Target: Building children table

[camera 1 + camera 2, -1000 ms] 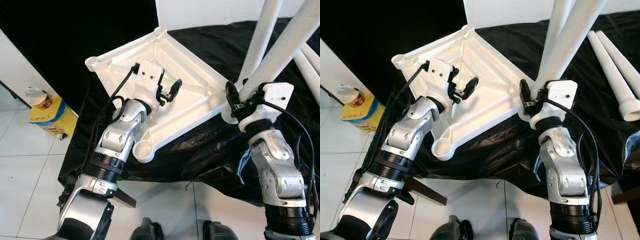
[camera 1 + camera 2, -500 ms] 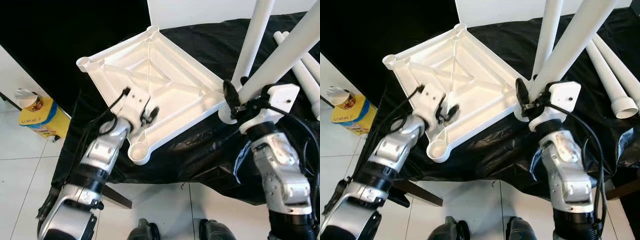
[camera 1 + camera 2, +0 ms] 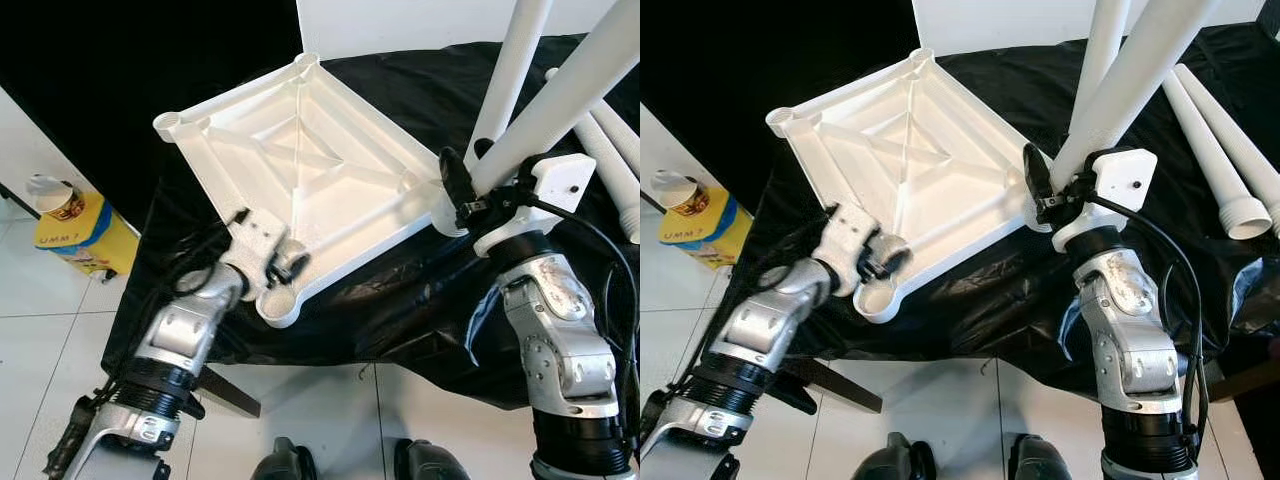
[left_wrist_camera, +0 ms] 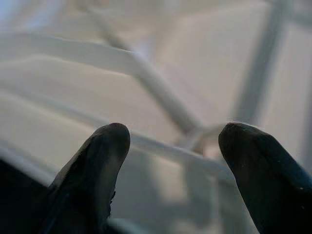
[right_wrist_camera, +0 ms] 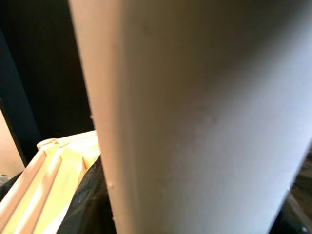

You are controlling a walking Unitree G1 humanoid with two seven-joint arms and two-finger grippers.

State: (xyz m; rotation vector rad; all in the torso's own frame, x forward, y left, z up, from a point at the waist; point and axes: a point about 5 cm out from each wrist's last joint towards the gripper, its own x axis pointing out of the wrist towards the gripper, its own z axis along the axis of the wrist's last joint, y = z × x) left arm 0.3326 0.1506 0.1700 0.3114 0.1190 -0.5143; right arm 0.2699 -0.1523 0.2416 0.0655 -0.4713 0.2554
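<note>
The white plastic tabletop [image 3: 310, 150] is lying upside down on a black cloth [image 3: 400, 300], so you can see all the moulded ribs underneath — a raised square in the middle with diagonal braces running out to the corners. Each corner has a round socket for a leg; the near one [image 3: 280, 305] hangs right at the edge of the cloth, open and empty.

The left gripper [image 3: 285, 268] sits just above that near socket, fingers [image 4: 92, 170] spread apart with nothing between them; the wrist view looks straight past them onto the ribbing.

On the other side, the right gripper [image 3: 462, 192] is clamped around a white leg [image 3: 1140, 75] low down, its lower end free in front of the right corner socket. The leg is a thick tapered tube leaning up and away, out of view. A second leg [image 3: 510, 70] stands near the same corner behind it.

Two more legs [image 3: 1225, 165] lie loose on the cloth off to the right, threaded ends toward us. A yellow box [image 3: 85, 235] with a paper cup [image 3: 55, 195] on top sits on the tiled floor [image 3: 40, 330].
</note>
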